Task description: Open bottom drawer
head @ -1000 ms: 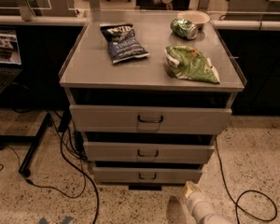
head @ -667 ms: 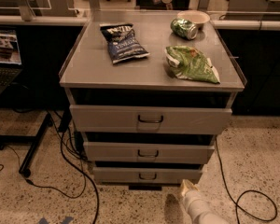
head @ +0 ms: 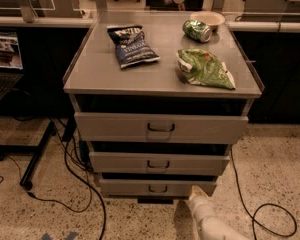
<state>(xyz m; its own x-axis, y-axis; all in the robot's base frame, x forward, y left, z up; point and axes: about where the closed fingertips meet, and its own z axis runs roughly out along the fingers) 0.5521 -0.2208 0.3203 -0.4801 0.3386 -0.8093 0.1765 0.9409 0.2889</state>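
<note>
Change: the gripper (head: pixel 194 193) has crept up and to the left since a second ago, closer to the lower right corner of the cabinet; nothing else has shifted.
Gripper: pale, reaching in from the near edge on the right, its tip just below and beside the right end of the bottom drawer (head: pixel 140 188); whether it is open or closed cannot be told, and contact with the drawer cannot be told either.
Bottom drawer: lowest and narrowest of three grey fronts, nearest the floor, with a small dark handle (head: pixel 158 188) at its centre, left of the gripper.
Other drawers: the middle drawer (head: pixel 120 162) sits above it and the top drawer (head: pixel 115 126), widest and tallest, above that; a dark gap runs over each front.
Drawer contents: no inside shows in any of the three.
Cabinet top (head: pixel 95 74): a dark blue snack bag (head: pixel 132 45) at far left, a green snack bag (head: pixel 205 68) at near right.
Far right corner: a green can (head: pixel 197 30) lying on its side, close against a white bowl (head: pixel 207 19); what the bowl holds cannot be seen.
Left of cabinet: a laptop (head: pixel 2 64) on a dark surface, and a black stand leg (head: pixel 37 156) slanting to the floor.
Floor: speckled, with black cables (head: pixel 90 194) running down the cabinet's left side and a cable loop (head: pixel 270 219) to the right of the gripper.
In the way: nothing lies between the gripper and the drawer front.
</note>
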